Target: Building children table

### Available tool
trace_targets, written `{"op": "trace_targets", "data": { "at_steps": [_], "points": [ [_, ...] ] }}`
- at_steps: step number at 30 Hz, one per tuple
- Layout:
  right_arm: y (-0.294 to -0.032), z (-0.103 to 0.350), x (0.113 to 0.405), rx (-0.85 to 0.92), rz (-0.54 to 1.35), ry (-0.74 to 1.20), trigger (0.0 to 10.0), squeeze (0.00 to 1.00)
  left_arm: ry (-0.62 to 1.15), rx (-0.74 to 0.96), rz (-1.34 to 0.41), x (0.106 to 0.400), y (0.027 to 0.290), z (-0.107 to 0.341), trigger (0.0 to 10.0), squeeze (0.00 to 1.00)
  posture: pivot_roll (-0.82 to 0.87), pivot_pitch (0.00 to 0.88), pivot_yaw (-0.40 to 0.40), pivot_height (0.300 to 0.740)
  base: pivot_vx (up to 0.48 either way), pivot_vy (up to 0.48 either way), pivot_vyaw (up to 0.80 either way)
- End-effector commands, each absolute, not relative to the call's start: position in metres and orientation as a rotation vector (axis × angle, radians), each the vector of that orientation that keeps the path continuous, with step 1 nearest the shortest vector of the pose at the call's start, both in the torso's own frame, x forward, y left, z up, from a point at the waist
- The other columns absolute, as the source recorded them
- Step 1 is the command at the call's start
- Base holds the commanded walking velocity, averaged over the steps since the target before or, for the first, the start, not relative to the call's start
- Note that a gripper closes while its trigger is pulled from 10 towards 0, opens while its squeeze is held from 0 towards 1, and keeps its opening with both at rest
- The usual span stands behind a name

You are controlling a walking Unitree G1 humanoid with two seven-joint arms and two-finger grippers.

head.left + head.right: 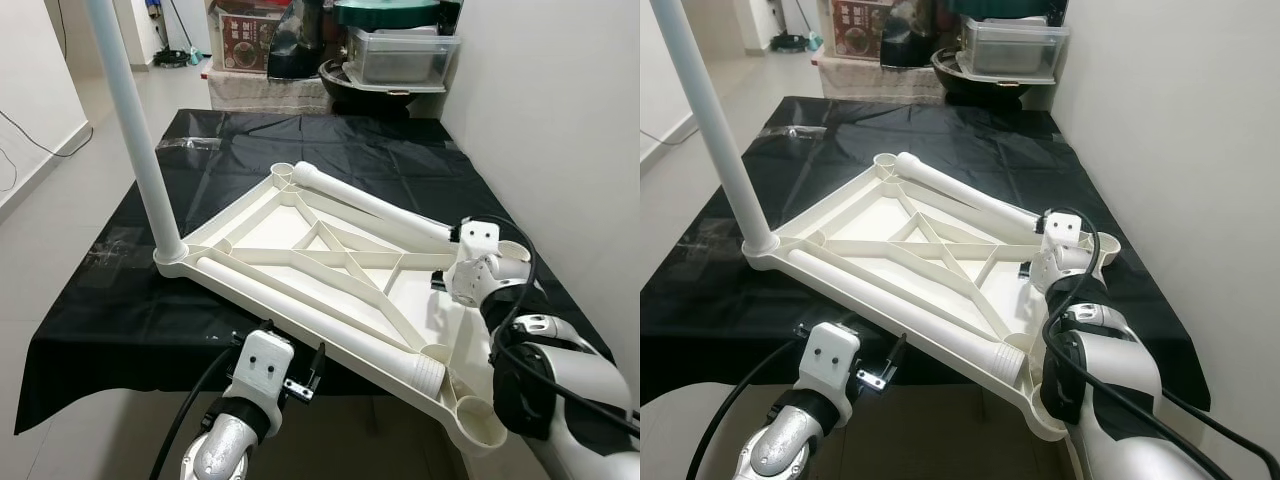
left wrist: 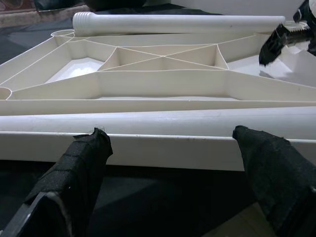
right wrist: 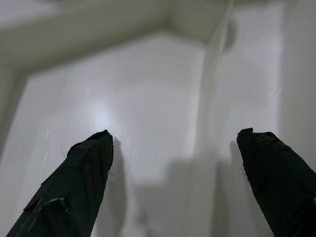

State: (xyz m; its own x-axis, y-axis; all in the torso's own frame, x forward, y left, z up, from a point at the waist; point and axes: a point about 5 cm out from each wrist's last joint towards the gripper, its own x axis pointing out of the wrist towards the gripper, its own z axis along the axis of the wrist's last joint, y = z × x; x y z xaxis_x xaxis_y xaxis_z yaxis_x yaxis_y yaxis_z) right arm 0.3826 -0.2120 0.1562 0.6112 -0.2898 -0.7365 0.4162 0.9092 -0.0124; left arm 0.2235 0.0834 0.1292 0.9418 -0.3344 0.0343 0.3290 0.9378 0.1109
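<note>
The left hand (image 2: 168, 148), fingers spread, hovered at the surface's (image 1: 120, 320) near edge, facing a loose leg (image 1: 300, 315) lying along the upturned tabletop (image 1: 330, 255). The right hand (image 3: 173, 143), also spread, hung over the tabletop's right side. A sound next step likely meant gripping a leg mid-length and aligning it squarely with an empty corner socket (image 1: 478, 410). The fitted leg's (image 1: 135, 130) top was cut off.
</note>
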Motion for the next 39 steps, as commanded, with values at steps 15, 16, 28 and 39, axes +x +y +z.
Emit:
{"op": "trace_targets", "data": {
  "at_steps": [15,16,28,39],
  "points": [
    [-0.223,0.141,0.367,0.325,-0.525,0.947,0.0,0.0,-0.018,0.118,-0.345,0.221,0.085,0.12,10.0,0.0,0.04,0.023,-0.096,0.74,0.0,0.0,0.0],
    [-0.223,0.137,0.366,0.331,-0.527,0.954,0.0,0.0,-0.015,0.119,-0.346,0.221,0.086,0.119,10.0,0.0,0.04,0.019,-0.094,0.74,0.0,0.0,0.0],
    [-0.222,0.13,0.363,0.314,-0.523,0.957,0.0,0.0,-0.013,0.118,-0.35,0.22,0.085,0.119,10.0,0.0,0.04,0.032,-0.095,0.74,0.0,0.0,0.0],
    [-0.214,0.137,0.372,0.266,-0.468,0.891,0.0,0.0,-0.016,0.115,-0.349,0.219,0.084,0.121,10.0,0.0,0.04,0.046,-0.106,0.74,0.0,0.0,0.0]
  ]
}}
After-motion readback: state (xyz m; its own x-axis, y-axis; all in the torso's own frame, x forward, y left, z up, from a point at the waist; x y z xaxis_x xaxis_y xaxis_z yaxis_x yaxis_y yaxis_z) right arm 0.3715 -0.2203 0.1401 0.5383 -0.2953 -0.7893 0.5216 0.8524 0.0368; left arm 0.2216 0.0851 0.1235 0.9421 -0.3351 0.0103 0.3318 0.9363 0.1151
